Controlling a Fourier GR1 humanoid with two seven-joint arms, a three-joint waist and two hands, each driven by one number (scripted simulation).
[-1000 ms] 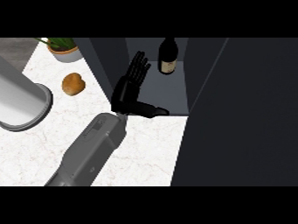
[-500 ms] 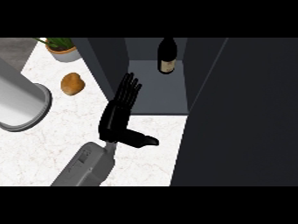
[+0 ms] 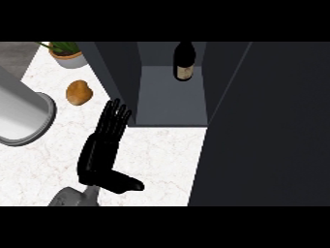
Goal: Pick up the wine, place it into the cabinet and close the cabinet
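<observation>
The wine (image 3: 185, 61) already stands upright inside the cabinet (image 3: 169, 97), far back on its floor, dark glass with a pale label low on the body. I judge it heavy for its width, rigid, smooth enough to slip, and breakable; if it had to be shifted, I would take it round the body at the label and not by the thin neck, since it is tall and would topple easily. Nothing touches it now. The cabinet is open, its dark walls on either side of the bottle, and the broad dark panel filling the right of the view is probably the door I have yet to swing shut. My hand (image 3: 101, 154) lies over the white marble worktop (image 3: 160, 160), outside the cabinet's front edge, fingers straight and close together, thumb stuck out sideways, holding nothing. Beyond it to the left are a brown roundish item (image 3: 79, 92), a potted plant (image 3: 67, 53) and a large white cylinder with a grey rim.
</observation>
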